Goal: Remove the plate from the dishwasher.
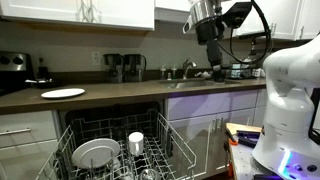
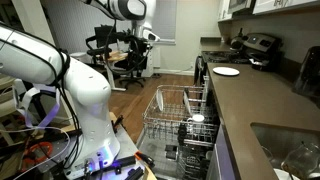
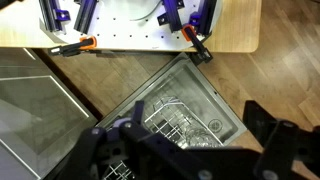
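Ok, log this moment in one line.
gripper: open, empty, high above the rack | plate: in dishwasher rack, untouched | cup: beside plate

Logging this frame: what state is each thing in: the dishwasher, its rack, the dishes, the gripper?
dishwasher: door open.
rack: pulled out of the dishwasher.
plate: tilted in the rack, not gripped.
cup: in the rack beside the plate.
white plate: lying flat on the counter.
gripper: open, empty, high above the rack.
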Action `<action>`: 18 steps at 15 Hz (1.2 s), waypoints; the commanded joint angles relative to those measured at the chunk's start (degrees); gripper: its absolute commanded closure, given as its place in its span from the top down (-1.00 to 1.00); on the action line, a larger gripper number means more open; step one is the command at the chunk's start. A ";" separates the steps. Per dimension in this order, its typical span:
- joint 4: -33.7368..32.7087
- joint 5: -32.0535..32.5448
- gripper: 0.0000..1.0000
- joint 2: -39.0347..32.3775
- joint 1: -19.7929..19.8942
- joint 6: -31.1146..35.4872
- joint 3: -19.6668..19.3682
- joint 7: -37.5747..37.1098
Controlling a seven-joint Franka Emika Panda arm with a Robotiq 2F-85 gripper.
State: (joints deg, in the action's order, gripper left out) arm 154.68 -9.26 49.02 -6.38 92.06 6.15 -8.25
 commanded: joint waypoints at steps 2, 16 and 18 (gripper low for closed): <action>-0.16 -0.28 1.00 0.01 0.67 -0.25 0.51 0.40; -1.43 1.87 1.00 -1.10 1.34 -0.84 0.47 1.09; -3.05 5.40 1.00 -2.38 2.08 -1.04 0.36 2.23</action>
State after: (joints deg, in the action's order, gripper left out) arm 154.45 -7.79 48.97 -5.98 92.06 6.15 -8.15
